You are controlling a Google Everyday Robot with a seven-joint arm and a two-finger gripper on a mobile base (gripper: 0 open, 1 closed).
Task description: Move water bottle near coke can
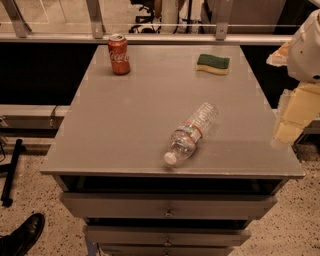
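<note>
Water bottle (191, 134) on its side near worktop (130, 120) front edge, cap frontward, axis diagonal, left of end effector (292, 114) at right edge (grip state: cannot tell), coke can (119, 54) back-left.

Grey metal cabinet (140, 115), centre, seen from above its front. Three shallow drawers (167, 205) stacked under its top. Speckled terrazzo floor (35, 202) around its base. A black pole (11, 170) lies on the floor to its left. A black shoe (22, 235) sits at its lower left. Behind it runs a pale ledge (165, 38) over dark panels (40, 75). Metal posts (96, 17) and glazing rise above the ledge, with an office-chair base (142, 12) beyond. Warm, dim light gives the top a soft sheen. The gripper (286, 132) hangs just off the cabinet's right edge.
</note>
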